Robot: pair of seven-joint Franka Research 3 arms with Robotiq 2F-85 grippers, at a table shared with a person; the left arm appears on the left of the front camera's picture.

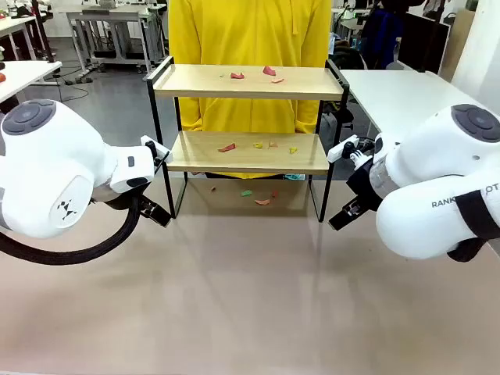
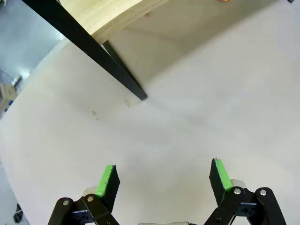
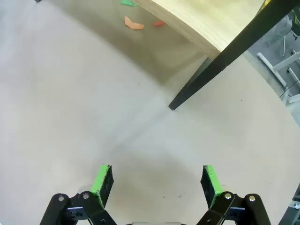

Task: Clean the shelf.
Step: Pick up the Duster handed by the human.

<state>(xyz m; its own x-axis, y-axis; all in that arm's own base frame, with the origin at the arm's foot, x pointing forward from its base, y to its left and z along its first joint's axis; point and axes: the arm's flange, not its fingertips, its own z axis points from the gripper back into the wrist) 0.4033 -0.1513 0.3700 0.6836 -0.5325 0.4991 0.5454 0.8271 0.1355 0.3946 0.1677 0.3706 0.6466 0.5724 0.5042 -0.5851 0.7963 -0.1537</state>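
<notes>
Both spread wide and empty: left gripper (image 2: 163,169), right gripper (image 3: 157,172), flanking the shelf (image 1: 195,81).

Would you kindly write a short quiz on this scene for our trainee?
1. True or false: the left tool holds a scrap.
2. Where do scraps lie? A) top board only; B) both boards of the shelf and the table beneath; C) table only.
3. Fill in: the right tool is ____.
Key: 1 false; 2 B; 3 open.
</notes>
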